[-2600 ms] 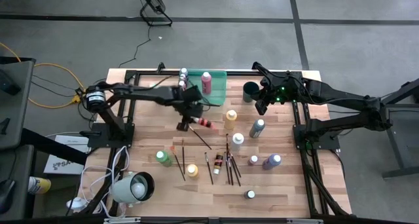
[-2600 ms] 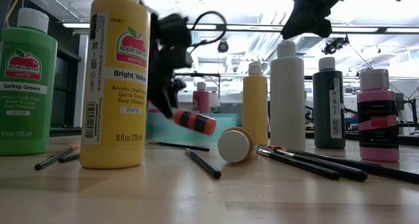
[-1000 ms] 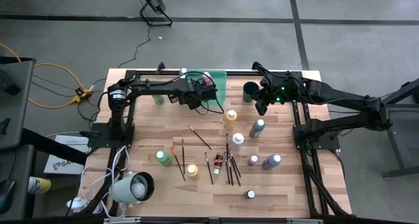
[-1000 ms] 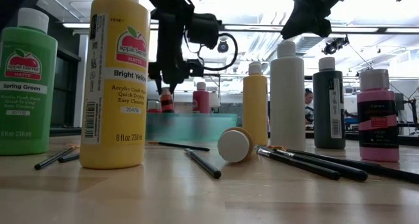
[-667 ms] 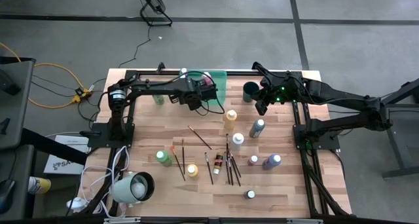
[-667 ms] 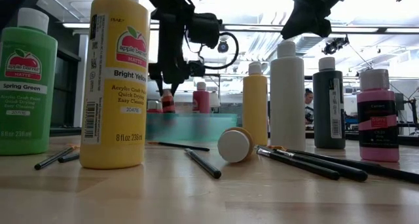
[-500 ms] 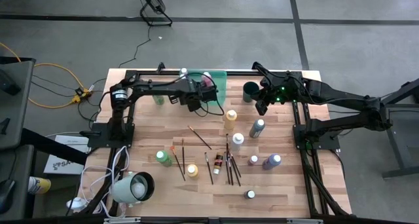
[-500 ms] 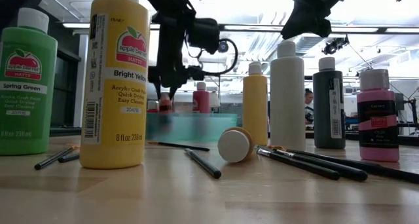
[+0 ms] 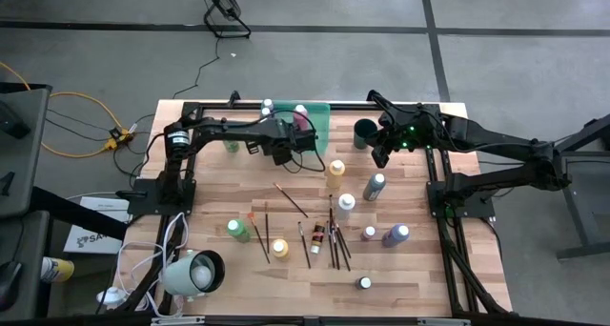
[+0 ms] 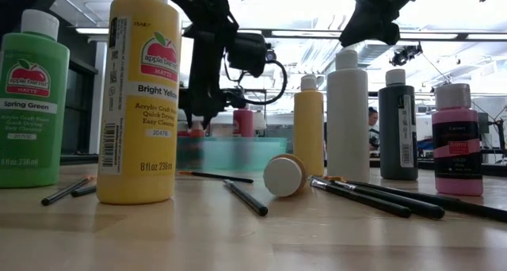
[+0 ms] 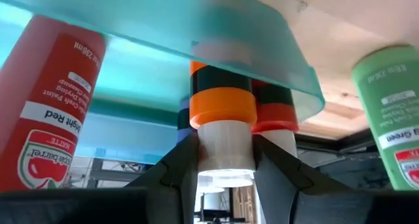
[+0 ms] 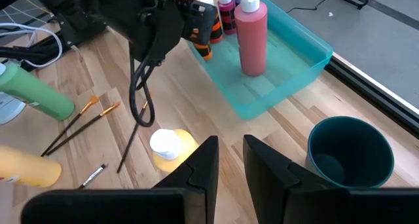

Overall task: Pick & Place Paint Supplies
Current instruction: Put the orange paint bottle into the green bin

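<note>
We are gripping the small orange-capped bottle (image 11: 224, 135) in our left end effector (image 11: 226, 160), holding it in the green tray (image 9: 320, 126) at the tabletop's far edge. Next we judge we need to release it upright beside the red bottle (image 11: 49, 112); our right end effector (image 12: 227, 160), fingers narrow and empty, is waiting by the dark cup (image 9: 365, 132).

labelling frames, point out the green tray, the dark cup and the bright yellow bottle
green tray (image 12: 314, 48), right wrist view, on its far rim
dark cup (image 12: 350, 152), right wrist view, on its rim
bright yellow bottle (image 10: 142, 104), low view, on its label
</note>
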`<state>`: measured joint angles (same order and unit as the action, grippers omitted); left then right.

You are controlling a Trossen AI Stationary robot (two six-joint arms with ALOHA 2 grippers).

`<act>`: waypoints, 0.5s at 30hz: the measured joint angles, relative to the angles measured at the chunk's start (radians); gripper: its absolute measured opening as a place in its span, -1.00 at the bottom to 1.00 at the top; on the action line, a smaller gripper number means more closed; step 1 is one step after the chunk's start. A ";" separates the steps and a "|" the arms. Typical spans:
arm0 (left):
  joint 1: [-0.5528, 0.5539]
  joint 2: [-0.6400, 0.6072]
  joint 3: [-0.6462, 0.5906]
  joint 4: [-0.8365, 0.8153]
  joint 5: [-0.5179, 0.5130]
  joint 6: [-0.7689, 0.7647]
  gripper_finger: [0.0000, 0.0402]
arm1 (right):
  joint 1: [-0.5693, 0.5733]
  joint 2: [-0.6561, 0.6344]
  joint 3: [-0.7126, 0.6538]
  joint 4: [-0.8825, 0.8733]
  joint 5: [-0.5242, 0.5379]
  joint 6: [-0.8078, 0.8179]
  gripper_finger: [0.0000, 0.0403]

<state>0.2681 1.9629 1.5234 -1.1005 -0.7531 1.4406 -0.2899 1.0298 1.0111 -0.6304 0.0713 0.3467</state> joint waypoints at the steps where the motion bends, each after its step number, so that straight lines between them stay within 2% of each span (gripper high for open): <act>1: 0.000 0.000 0.000 0.001 0.002 -0.004 -0.40 | 0.000 0.000 0.000 0.000 0.000 -0.001 -0.68; 8: 0.000 0.000 0.000 0.001 0.003 -0.005 0.06 | 0.000 0.000 0.000 0.001 0.000 -0.003 -0.68; 11: 0.000 0.000 0.000 -0.001 0.003 -0.005 0.14 | 0.000 0.000 0.000 0.001 0.000 -0.003 -0.68; 15: 0.000 -0.003 0.000 -0.003 -0.005 -0.005 0.15 | 0.000 0.000 0.000 0.002 0.000 -0.003 -0.68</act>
<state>0.2676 1.9596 1.5234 -1.1031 -0.7578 1.4354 -0.2901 1.0298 1.0112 -0.6289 0.0711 0.3439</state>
